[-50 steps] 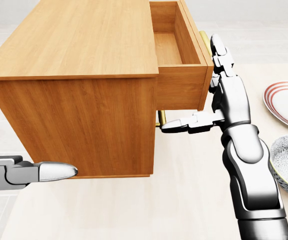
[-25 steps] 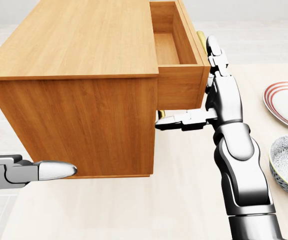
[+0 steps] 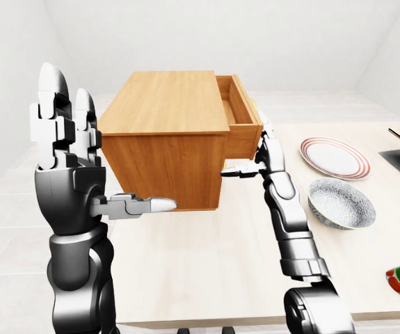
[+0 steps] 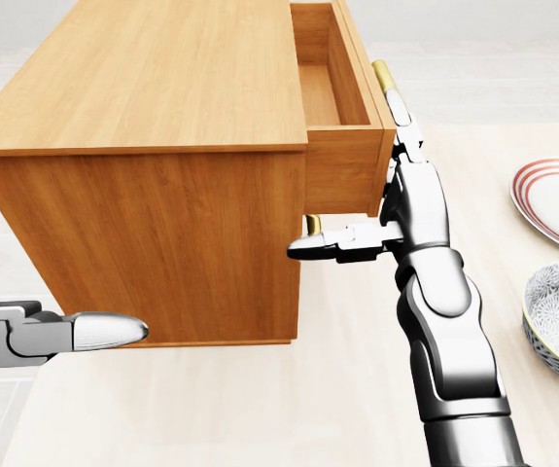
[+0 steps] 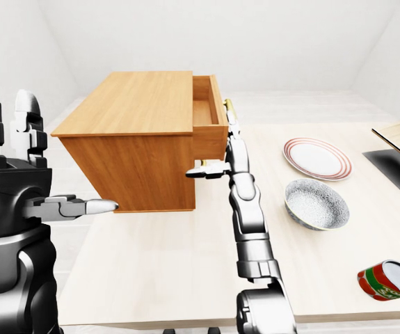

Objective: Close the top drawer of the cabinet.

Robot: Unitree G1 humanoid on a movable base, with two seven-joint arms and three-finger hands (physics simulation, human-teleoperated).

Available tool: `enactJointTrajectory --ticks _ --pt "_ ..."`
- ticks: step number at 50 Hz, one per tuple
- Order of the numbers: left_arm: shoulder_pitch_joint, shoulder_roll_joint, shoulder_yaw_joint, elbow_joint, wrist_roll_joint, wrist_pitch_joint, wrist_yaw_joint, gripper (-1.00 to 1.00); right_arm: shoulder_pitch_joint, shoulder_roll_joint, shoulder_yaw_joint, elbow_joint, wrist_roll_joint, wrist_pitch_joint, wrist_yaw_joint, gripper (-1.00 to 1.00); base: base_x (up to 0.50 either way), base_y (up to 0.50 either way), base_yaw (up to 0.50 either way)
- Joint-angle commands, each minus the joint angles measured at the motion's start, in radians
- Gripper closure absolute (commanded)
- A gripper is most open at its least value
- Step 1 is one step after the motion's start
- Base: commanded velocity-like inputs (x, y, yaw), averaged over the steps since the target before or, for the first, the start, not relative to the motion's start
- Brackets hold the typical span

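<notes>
Head view showed my right hand [image 4: 410, 209], fingers straight and together, flat against the top drawer [image 4: 349, 167] front; I judged a steady, square push leftward into the cabinet [image 4: 153, 165] best.

Table [image 5: 186, 271] bears cabinet [image 5: 130, 149], plate [image 5: 318, 158], bowl [image 5: 313, 204] (can [image 5: 387, 280] too).

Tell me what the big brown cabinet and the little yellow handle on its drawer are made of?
The big orange-brown cabinet looks like wood with a smooth matte finish: long grain lines run along its top and side. The small yellow bar handle on the open top drawer looks like polished metal, maybe brass, since it shines gold. In a simulator's render, that is only the look.
</notes>
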Motion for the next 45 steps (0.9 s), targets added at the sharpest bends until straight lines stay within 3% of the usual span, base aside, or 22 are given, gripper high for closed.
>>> enactJointTrajectory --ticks 1,24,30,45 --pt "-0.004 -0.003 0.005 0.004 -0.018 0.0 -0.002 -1.0 -0.027 0.046 0.151 0.083 0.007 -0.02 0.043 -1.0 0.0 0.0 0.0" --pt "-0.01 -0.001 0.002 0.015 -0.015 0.0 -0.004 -1.0 -0.11 0.067 0.159 0.198 0.003 -0.054 0.056 -1.0 0.0 0.0 0.0" --pt "-0.008 -0.002 0.003 0.009 -0.015 0.0 -0.003 -1.0 -0.086 0.085 0.173 0.214 -0.004 -0.084 0.055 -1.0 0.0 0.0 0.0" --pt "-0.008 -0.002 0.002 0.008 -0.014 0.0 -0.001 -1.0 -0.101 0.105 0.177 0.239 -0.005 -0.092 0.06 -1.0 0.0 0.0 0.0"
